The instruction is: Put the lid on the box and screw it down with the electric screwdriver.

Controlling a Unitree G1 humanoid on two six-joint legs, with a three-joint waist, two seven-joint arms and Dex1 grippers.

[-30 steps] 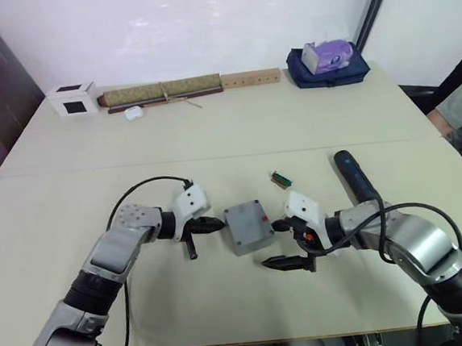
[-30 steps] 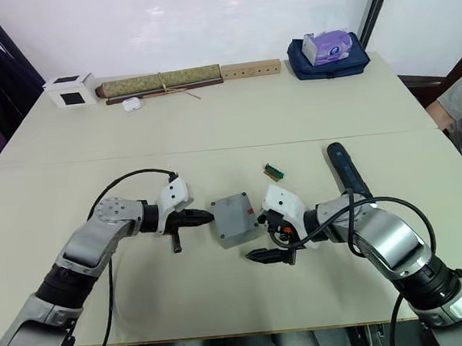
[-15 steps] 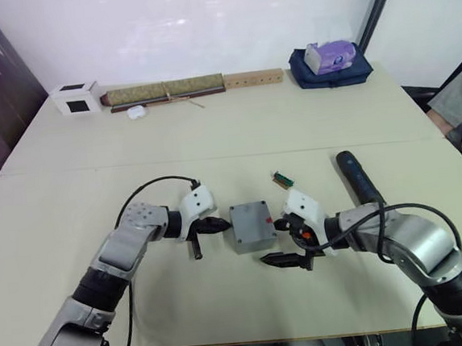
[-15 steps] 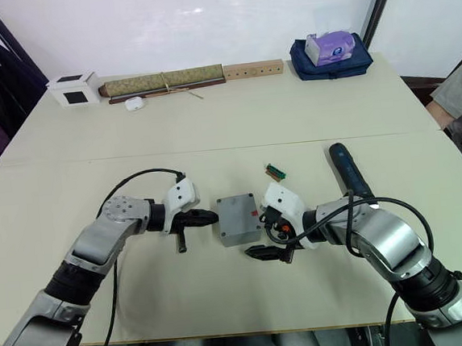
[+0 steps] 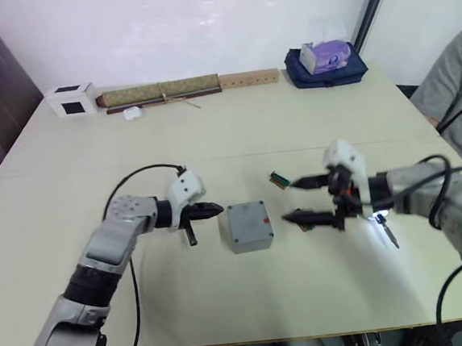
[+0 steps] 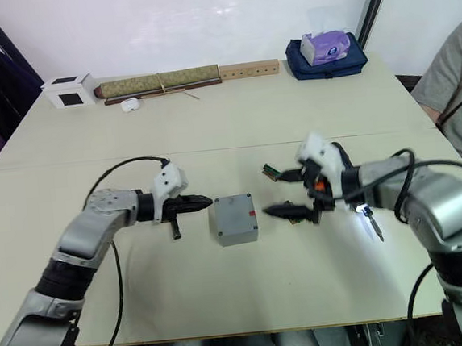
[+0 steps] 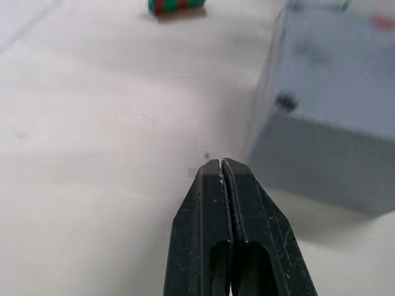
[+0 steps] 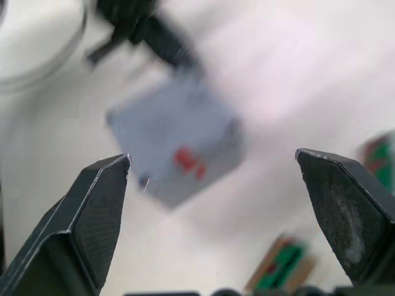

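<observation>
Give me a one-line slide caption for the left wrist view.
Shut left gripper hovers over the table just short of the closed grey box, a green circuit board beyond.

A pale beige bench point(image 5: 235, 124) is seen across most of the frame. Along its far edge, at the upper left, a white cube with a black square face point(image 5: 71, 99) is set, and a small white object point(image 5: 133, 113) lies just beside it. A long rolled mat point(image 5: 161, 92) and a wooden strip with holes point(image 5: 249, 78) are lined up towards the centre. At the upper right, a dark blue pouch point(image 5: 324, 67) is topped by a purple tissue pack point(image 5: 326, 52). A small green circuit board point(image 5: 278, 179) lies near mid-bench. A person's grey sleeve point(image 5: 450, 81) is seen at the right edge.
</observation>
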